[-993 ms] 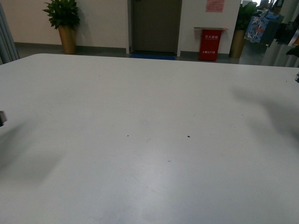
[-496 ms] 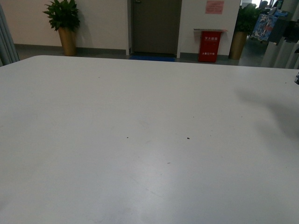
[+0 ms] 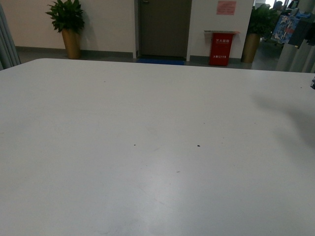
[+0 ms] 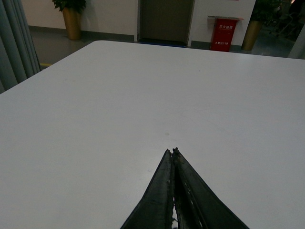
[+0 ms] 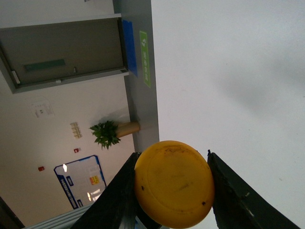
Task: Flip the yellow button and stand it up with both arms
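Since one second ago, a small dark piece at the left edge of the front view and the wide grey shadow below it have been lost from sight, and the far table edge is seen slightly lower in the picture. The white table (image 3: 147,162) is seen with only a few tiny dark specks (image 3: 198,145) on it.

At the far left, behind the table, a green plant in a golden pot (image 3: 69,29) is placed by the wall. A grey door (image 3: 164,27) is seen next to it, then a red box (image 3: 220,48), then a second plant (image 3: 256,29).

The left gripper (image 4: 172,152) is held low over the table, and its jaws are pressed together tip to tip, with nothing between them.

On the right side of the table a soft shadow (image 3: 290,115) is cast. A thin dark sliver (image 3: 313,82) is cut by the right edge of the front view; it cannot be told what it is.

The yellow button (image 5: 174,183) is seen only in the right wrist view. It is grasped by the right gripper (image 5: 172,157) above the table: one black jaw is pressed on each side of it. The round orange-yellow cap is turned toward the wrist camera, and the parts behind the cap are hidden.
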